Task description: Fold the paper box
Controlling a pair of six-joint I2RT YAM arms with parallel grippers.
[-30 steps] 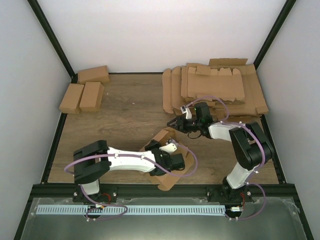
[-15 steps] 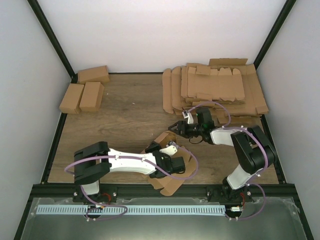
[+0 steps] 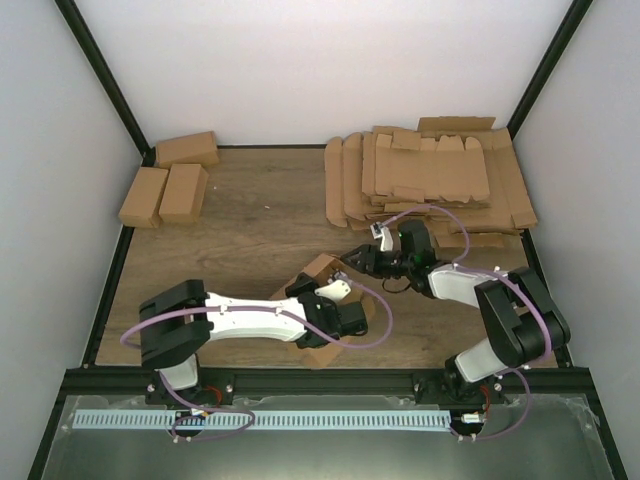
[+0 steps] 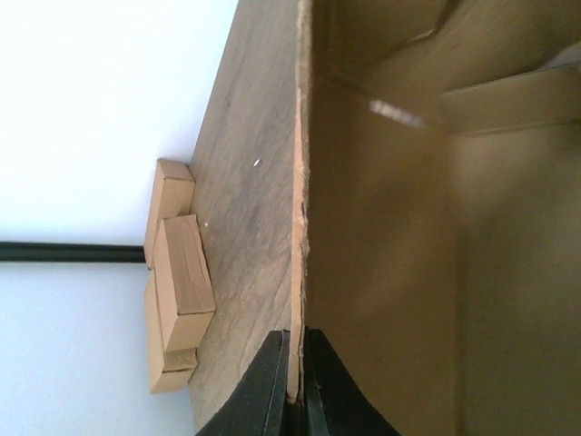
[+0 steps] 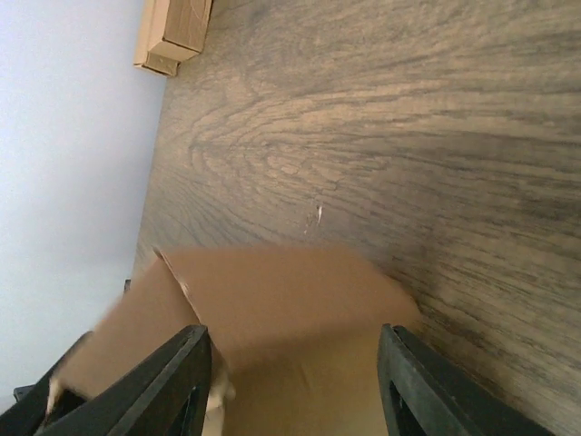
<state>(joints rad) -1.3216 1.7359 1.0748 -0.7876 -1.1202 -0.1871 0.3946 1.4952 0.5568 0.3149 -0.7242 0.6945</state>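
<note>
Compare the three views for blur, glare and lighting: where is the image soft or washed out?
Right wrist: the paper box is smeared with blur, the table grain crisp. Left wrist: a small glare spot on the box's inner wall, the backdrop washed out white. Top external: even light, sharp throughout.

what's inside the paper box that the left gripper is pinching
Inside the paper box, the left wrist view shows only its own bare cardboard and a folded-in flap. From above, the left gripper covers most of the interior, so its bottom is hidden.

Matt cardboard paper box [image 4: 381, 227], wood-grain table [image 5: 408, 136]
</note>
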